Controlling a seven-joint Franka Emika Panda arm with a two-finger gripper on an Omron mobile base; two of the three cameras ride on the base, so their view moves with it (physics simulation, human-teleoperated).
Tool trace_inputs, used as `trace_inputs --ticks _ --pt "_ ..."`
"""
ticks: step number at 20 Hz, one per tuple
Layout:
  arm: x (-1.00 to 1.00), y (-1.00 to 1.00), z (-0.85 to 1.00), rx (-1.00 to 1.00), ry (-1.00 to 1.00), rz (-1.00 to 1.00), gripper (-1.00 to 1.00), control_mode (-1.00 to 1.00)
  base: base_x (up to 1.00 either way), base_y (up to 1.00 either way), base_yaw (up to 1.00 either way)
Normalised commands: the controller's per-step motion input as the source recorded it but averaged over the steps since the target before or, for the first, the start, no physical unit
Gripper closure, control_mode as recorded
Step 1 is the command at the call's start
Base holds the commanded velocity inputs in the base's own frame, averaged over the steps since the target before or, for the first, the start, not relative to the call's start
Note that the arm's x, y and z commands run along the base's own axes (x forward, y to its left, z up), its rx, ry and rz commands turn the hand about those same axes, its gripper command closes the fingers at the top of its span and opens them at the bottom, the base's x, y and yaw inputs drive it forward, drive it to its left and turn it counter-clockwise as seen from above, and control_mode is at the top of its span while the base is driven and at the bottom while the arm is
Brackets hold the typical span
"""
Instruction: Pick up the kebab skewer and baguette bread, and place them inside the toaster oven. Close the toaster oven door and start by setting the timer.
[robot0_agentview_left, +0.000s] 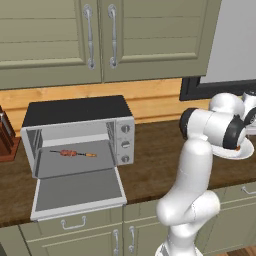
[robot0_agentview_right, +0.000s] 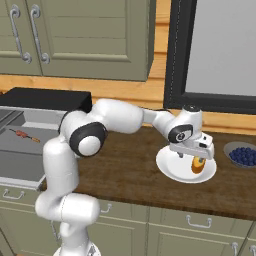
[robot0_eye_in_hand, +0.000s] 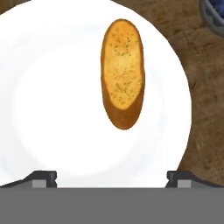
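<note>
With its jaws spread wide, the gripper (robot0_eye_in_hand: 111, 177) hovers over the white plate (robot0_eye_in_hand: 52, 109) on the worktop (robot0_agentview_right: 125, 170), where the bread (robot0_eye_in_hand: 123, 72) lies toward twelve o'clock, its long axis running twelve to six, crosswise to the jaws' gap.

My arm (robot0_agentview_right: 115, 120) is glossy white throughout — fat rounded links joined by dark, near-black joint rings with grey end caps. The hand (robot0_agentview_right: 192, 145) is a white block, and its fingertips (robot0_eye_in_hand: 43, 177) are small and dark — almost black.
</note>
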Motion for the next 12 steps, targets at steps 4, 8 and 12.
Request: trace_inputs --ticks 4,8,12 --pt "0.24 -0.14 -0.22 0.00 0.00 0.00 -1.00 -1.00 0.00 0.00 0.00" --pt "0.16 -0.12 -0.23 0.00 0.00 0.00 -1.00 -1.00 0.00 0.00 0.00" --pt "0.14 -0.01 -0.28 0.00 0.00 0.00 -1.00 -1.00 0.00 0.00 0.00"
